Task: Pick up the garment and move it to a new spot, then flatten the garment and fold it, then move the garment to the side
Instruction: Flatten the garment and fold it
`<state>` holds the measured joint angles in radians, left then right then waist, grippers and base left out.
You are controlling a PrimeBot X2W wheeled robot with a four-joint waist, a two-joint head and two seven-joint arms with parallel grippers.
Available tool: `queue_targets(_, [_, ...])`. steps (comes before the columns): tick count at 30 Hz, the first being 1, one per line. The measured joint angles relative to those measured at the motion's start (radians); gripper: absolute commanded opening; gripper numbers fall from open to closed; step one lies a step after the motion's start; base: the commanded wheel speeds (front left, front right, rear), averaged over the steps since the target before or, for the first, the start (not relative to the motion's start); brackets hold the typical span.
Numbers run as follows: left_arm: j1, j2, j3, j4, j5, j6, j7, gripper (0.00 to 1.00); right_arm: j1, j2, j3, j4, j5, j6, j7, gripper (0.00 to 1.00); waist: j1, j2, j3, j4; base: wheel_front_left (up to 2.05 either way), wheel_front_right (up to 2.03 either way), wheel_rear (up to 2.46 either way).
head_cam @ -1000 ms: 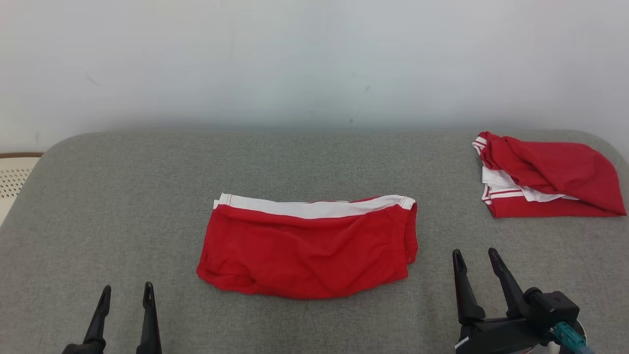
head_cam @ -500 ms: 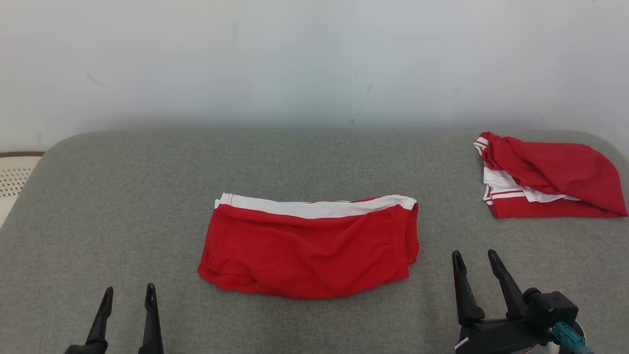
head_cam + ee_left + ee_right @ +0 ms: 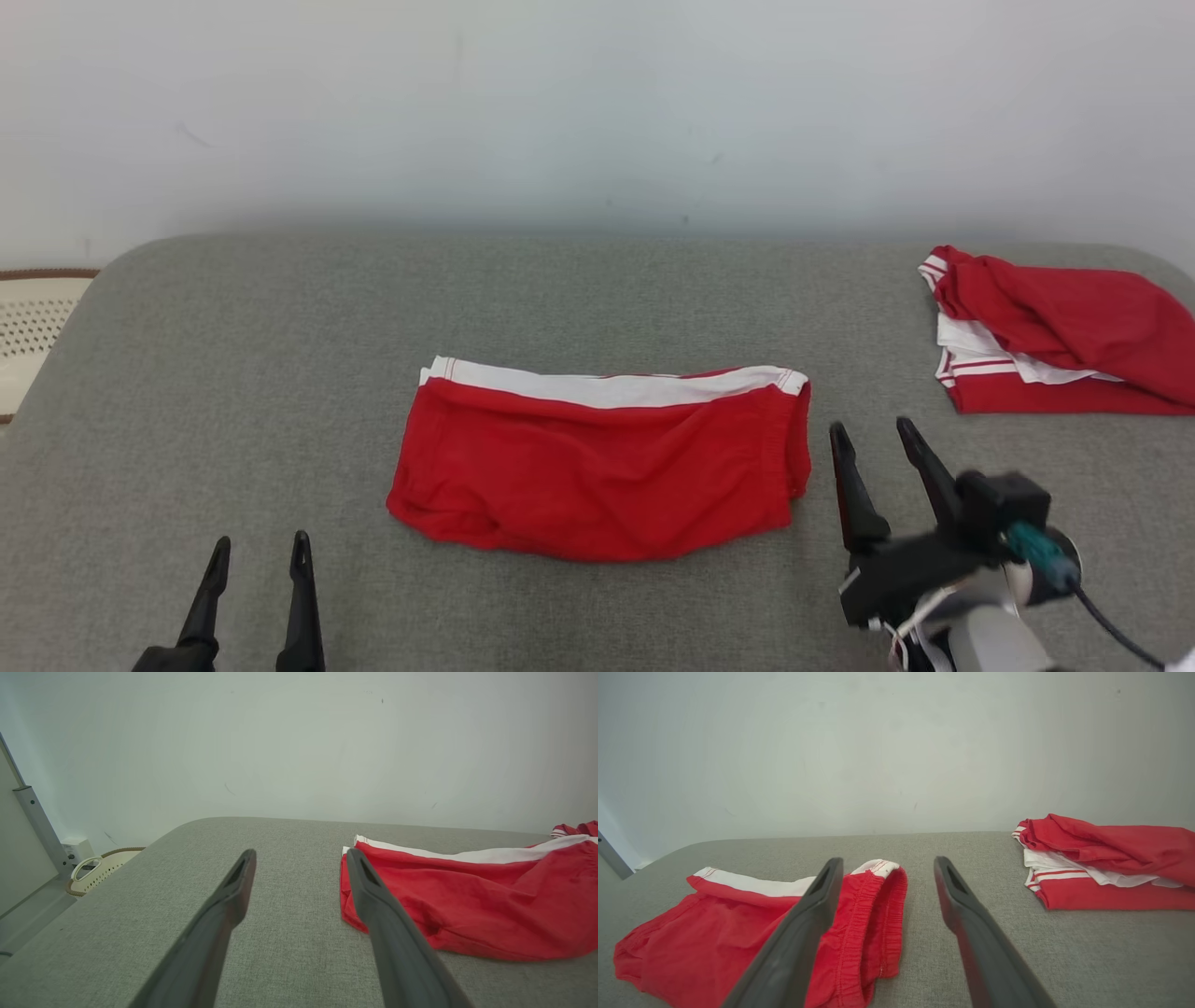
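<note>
Red sleeveless jersey with striped trim (image 3: pixel 1064 331) lies folded at the far right of the grey fabric worktop (image 3: pixel 233 373), untouched. Right gripper (image 3: pixel 871 426), released and empty, sits just beside the smaller red white-banded garment (image 3: pixel 597 467) at centre. Left gripper (image 3: pixel 261 539), also released, is at the near left.

Red garment (image 3: pixel 1074 322) with white striped trim, loosely folded and rumpled, at far right of grey surface (image 3: pixel 597 289)
</note>
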<state>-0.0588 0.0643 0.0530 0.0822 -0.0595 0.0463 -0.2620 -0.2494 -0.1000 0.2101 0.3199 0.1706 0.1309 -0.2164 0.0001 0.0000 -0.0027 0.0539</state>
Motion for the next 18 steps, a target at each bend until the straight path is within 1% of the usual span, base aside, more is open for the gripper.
queue_targets(5, [-0.014,-0.004,-0.016,0.010,-0.006,-0.008,0.000,1.00,-0.128,0.010,-0.009,0.149,-0.020,0.000,0.014,1.00,0.0000,0.0000,0.018,0.023,0.00,0.00,0.00])
queue_targets(9, [-0.036,-0.006,-0.038,0.018,-0.014,-0.011,0.000,1.00,-0.226,0.011,-0.028,0.298,-0.024,0.000,0.014,1.00,0.0000,0.0000,0.038,0.051,0.00,0.00,0.00])
queue_targets(11, [-0.046,-0.007,-0.050,0.022,-0.018,-0.018,0.000,1.00,-0.272,0.008,-0.046,0.373,-0.029,0.000,0.008,1.00,0.0000,0.0000,0.049,0.066,0.00,0.00,0.00])
queue_targets(18, [-0.071,-0.010,-0.064,0.042,-0.031,-0.019,0.000,1.00,-0.388,-0.009,-0.110,0.617,-0.060,0.000,-0.007,1.00,0.0000,0.0000,0.091,0.123,0.00,0.00,0.00])
